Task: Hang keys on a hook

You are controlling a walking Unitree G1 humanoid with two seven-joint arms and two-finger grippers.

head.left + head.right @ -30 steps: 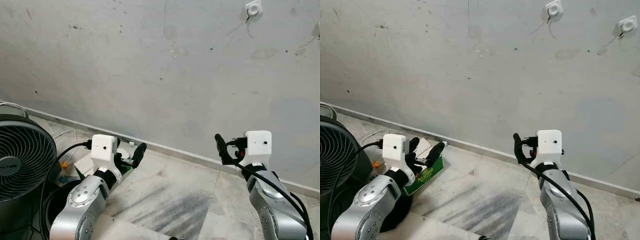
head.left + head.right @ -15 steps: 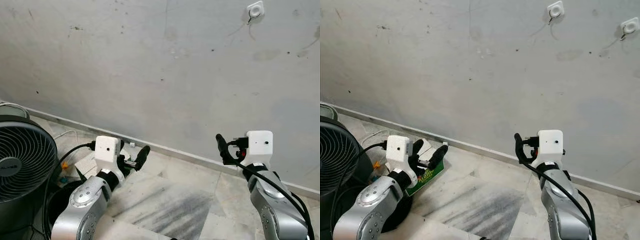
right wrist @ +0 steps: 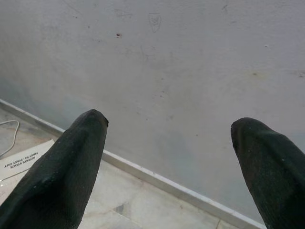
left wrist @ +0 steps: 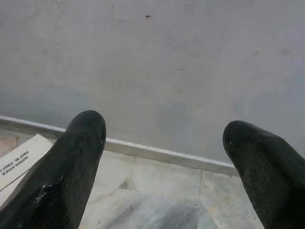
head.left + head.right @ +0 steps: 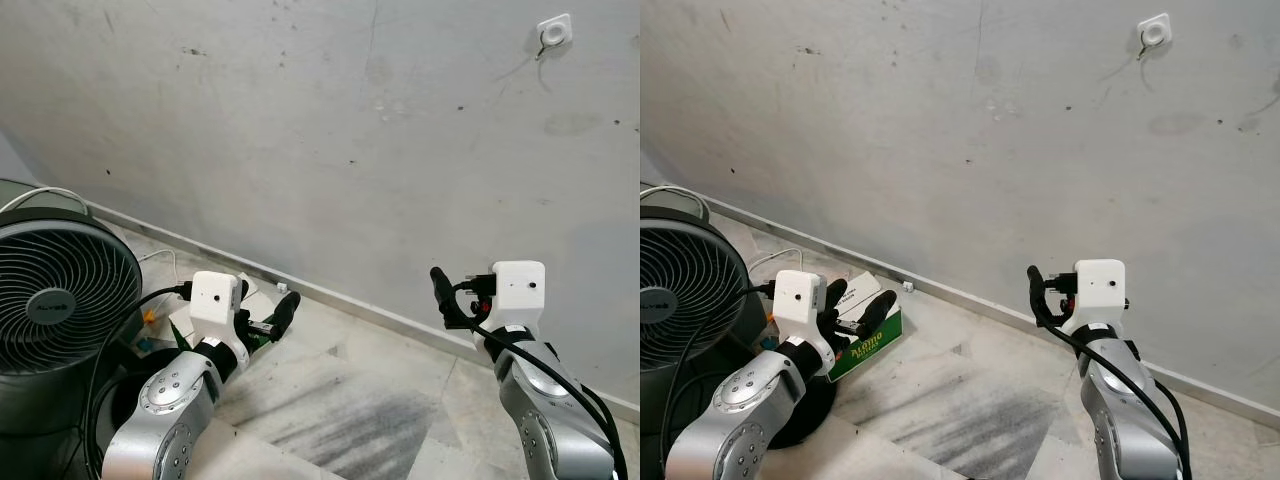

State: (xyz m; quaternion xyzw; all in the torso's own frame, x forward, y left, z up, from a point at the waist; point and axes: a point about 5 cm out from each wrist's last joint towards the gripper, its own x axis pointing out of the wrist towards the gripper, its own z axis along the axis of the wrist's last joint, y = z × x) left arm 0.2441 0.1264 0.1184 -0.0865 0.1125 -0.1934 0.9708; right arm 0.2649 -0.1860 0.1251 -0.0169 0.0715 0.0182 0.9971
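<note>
- Grey wall [image 5: 300, 130]: head views have swung left since earlier; hook [image 5: 553, 32] now at one o'clock, fan [image 5: 60, 310] at nine. No keys seen.
- Wrist views: left gripper [image 4: 164, 162] and right gripper [image 3: 169, 162] spread, empty, so nothing to hang yet.

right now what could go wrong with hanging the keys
Both grippers, left and right, are open and hold nothing, so there may be no keys to hang.
The hook sits high on the wall, well above both arms, so reaching it may be hard.
The fan, its cable and the box crowd the floor by the left arm, a snag risk.
</note>
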